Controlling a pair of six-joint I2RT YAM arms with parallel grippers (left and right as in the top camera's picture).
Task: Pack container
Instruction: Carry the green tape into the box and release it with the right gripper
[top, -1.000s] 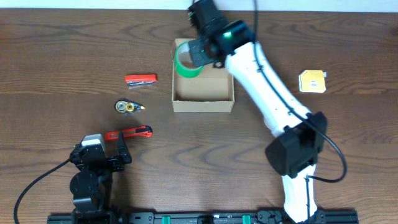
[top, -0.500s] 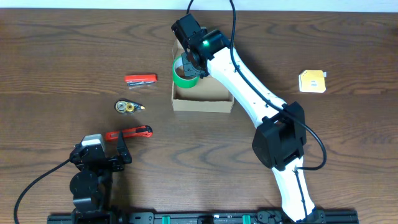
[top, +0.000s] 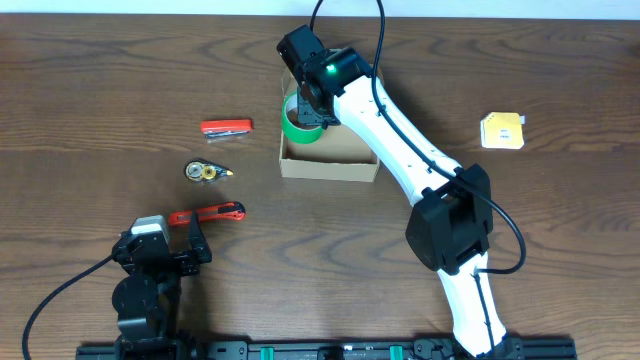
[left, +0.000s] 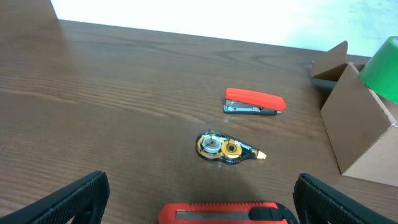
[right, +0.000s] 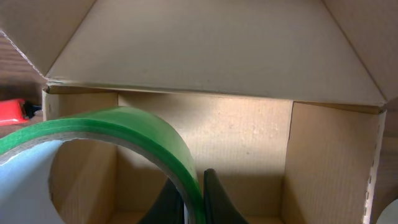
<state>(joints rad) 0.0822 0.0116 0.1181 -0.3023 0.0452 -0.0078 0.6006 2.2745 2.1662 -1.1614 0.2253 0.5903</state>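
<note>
The container (top: 330, 165) is an open tan cardboard box at the back middle of the table; its inside fills the right wrist view (right: 249, 143), and its corner shows in the left wrist view (left: 360, 124). My right gripper (top: 308, 108) is shut on a green tape roll (top: 298, 126) and holds it at the box's left end, partly inside; in the right wrist view the fingers (right: 191, 196) pinch the roll's wall (right: 124, 127). My left gripper (top: 160, 240) is open near the front left, with a red box cutter (left: 221, 213) between its fingers, untouched.
A red stapler (top: 226, 127) and a yellow-black correction tape dispenser (top: 205, 172) lie left of the box. The red box cutter (top: 207, 213) lies below them. A yellow tape measure (top: 502, 131) sits at the right.
My right gripper has carried the green tape roll from above the box's back left corner down and toward the front, lowering it into the box's left end. The left arm has not moved.
</note>
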